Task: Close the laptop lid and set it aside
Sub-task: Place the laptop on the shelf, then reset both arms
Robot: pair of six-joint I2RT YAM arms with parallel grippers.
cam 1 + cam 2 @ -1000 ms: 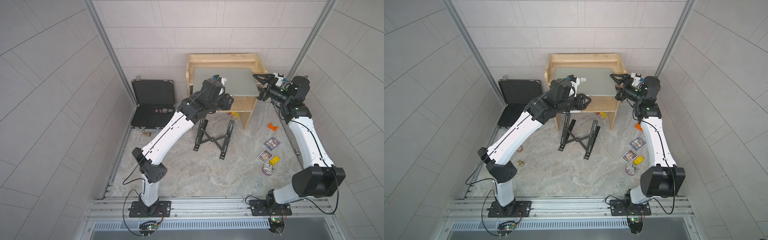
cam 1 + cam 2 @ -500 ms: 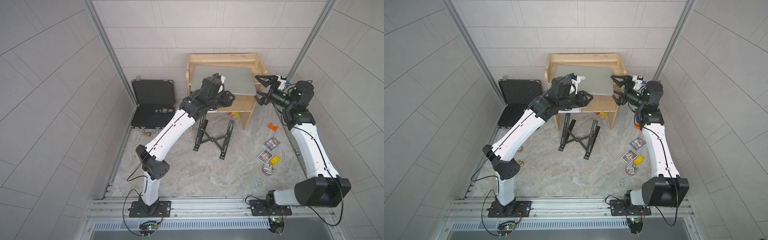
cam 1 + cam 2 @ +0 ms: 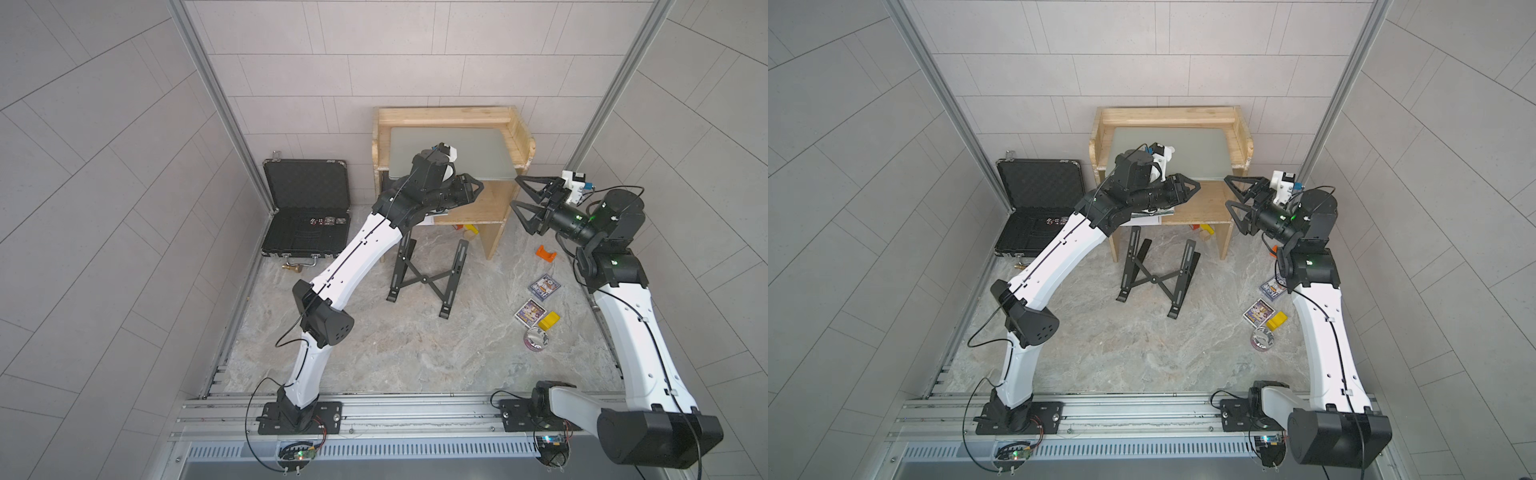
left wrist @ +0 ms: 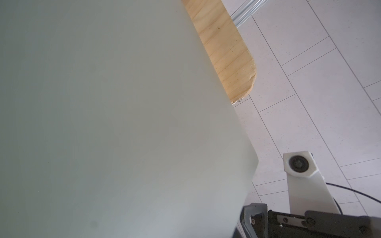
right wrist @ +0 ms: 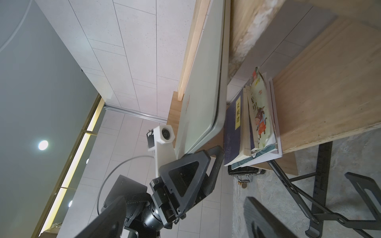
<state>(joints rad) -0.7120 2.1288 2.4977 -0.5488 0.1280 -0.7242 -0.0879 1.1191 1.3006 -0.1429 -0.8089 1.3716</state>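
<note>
I read 菜根谭 on the yellow label of the dark blue book just beyond the left gripper's jaws. The illustrated book beside it possibly shows 里.

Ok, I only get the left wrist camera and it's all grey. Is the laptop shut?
Observer: Yes. The laptop lies shut, flat on top of the wooden shelf.
Operator: And where's the other gripper?
Observer: The right gripper hangs open near the laptop's front corner, holding nothing.
</note>
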